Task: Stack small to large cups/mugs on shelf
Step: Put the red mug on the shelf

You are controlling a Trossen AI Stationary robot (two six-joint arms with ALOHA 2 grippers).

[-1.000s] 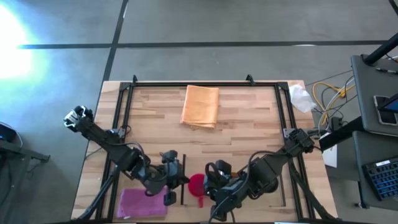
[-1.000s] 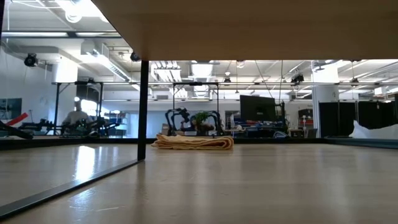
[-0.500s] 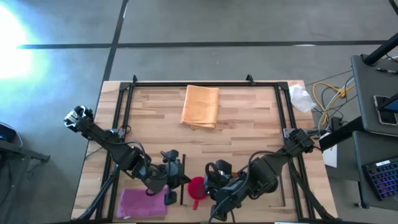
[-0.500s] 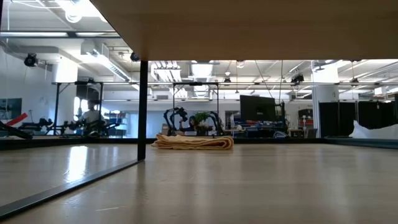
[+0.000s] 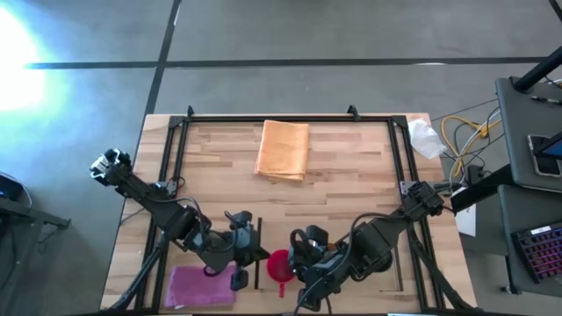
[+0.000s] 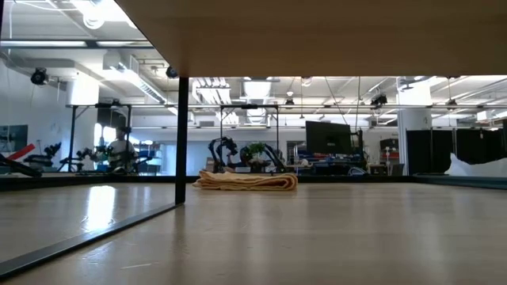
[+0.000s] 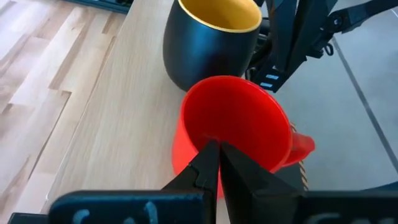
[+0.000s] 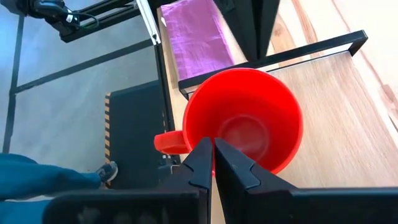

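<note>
The pink-red mug (image 5: 278, 263) stands upright near the table's near edge, between my two grippers, with its handle (image 8: 166, 142) toward the near edge. It sits over the pale-wood shelf (image 7: 106, 124), edged by a dark strip (image 8: 311, 50). My left gripper (image 5: 261, 256) is at the mug's left side. My right gripper (image 5: 295, 260) is at its right side. The black mug with the yellow inside (image 7: 211, 37) stands on the shelf just beyond the red mug, by the right arm. The black mug is in view. My left gripper has its near-shut fingertips (image 7: 208, 155) at the red mug's rim (image 7: 199, 134) on the mug's left side, slanting down from the table's left. The fingers hide the contact. The mug is upright; I cannot tell whether it is lifted. My right gripper has its near-shut fingertips (image 8: 202, 155) at the red mug's rim (image 8: 208, 138) on the mug's right side, next to the handle, slanting down from the table's right. The fingers hide the contact.
A magenta cloth (image 5: 200, 285) lies left of the shelf at the near edge. A folded orange cloth (image 5: 283, 149) lies at the far middle of the table. A dark frame rail edges the table. A person's shoe (image 8: 107, 171) shows on the floor below.
The red mug has shifted a little toward the table's near edge, staying upright between the two grippers.
</note>
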